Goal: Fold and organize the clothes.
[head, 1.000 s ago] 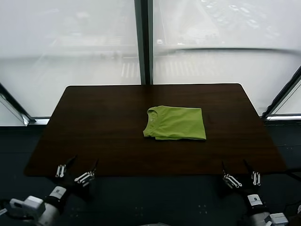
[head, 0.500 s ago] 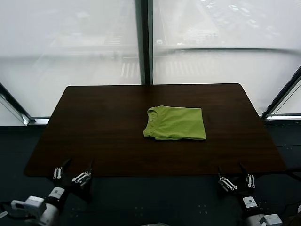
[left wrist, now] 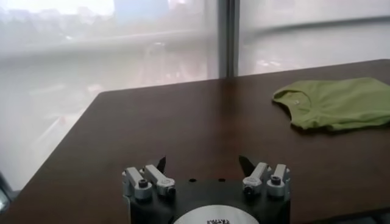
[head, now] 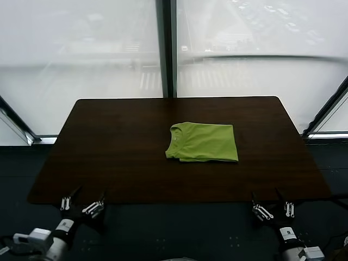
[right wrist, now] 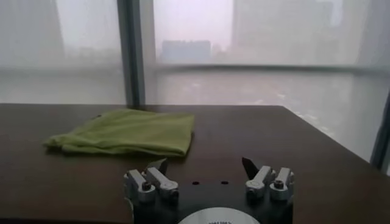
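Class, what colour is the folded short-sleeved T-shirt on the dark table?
Lime green; the folded T-shirt shows best in the head view.

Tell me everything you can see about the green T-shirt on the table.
The T-shirt is lime green and looks like soft cotton. It is folded into a compact, roughly rectangular bundle, with the round neck toward the robot's left and a sleeve edge showing at the near left corner. No print is visible. It lies flat on the dark brown table, slightly right of the middle. Only the table touches it; the left gripper and right gripper are both open, at the near edge.
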